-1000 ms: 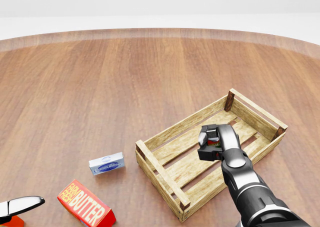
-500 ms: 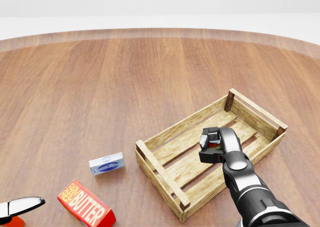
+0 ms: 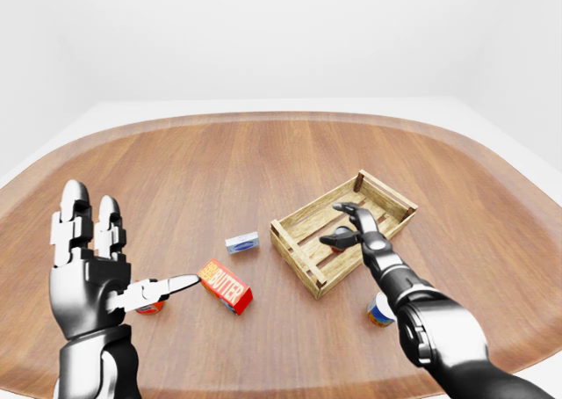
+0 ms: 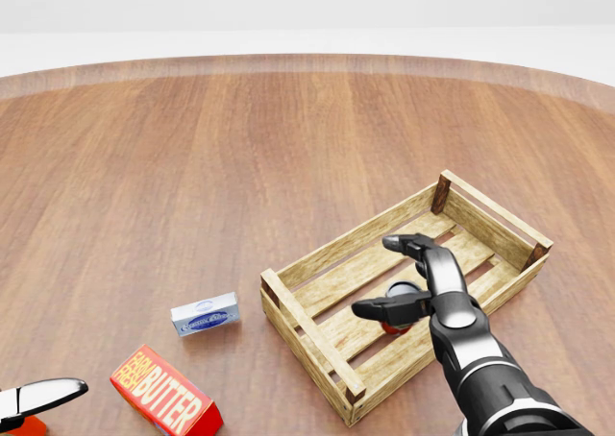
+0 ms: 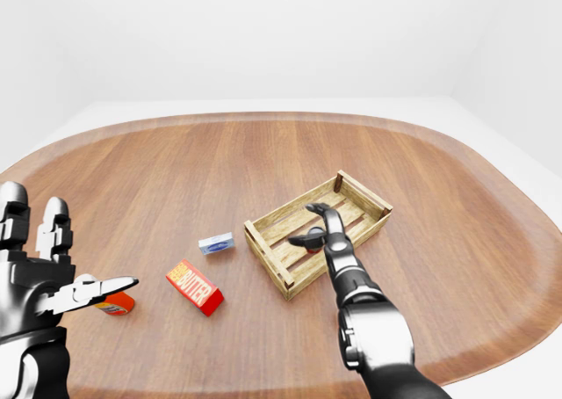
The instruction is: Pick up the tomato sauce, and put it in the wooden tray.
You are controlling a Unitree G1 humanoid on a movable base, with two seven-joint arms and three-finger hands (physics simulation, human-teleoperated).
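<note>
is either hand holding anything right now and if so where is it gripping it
Nothing is held. The right hand is open above the tomato sauce, which sits in the wooden tray. The left hand is open and empty.

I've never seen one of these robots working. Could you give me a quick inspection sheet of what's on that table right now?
Surface: round wooden table, no spills seen.
Job's things: tomato sauce can sits inside the wooden tray, on its slats, under the right hand.
Clutter: butter box; small blue-and-white packet; orange-labelled can by the left hand; another can beside the right forearm, outside the tray.
Grippers: right hand open, fingers spread above the sauce can; left hand open, raised, holding nothing.
Cables: nothing seen.
Surroundings: plain white floor and walls, nothing else seen.
</note>
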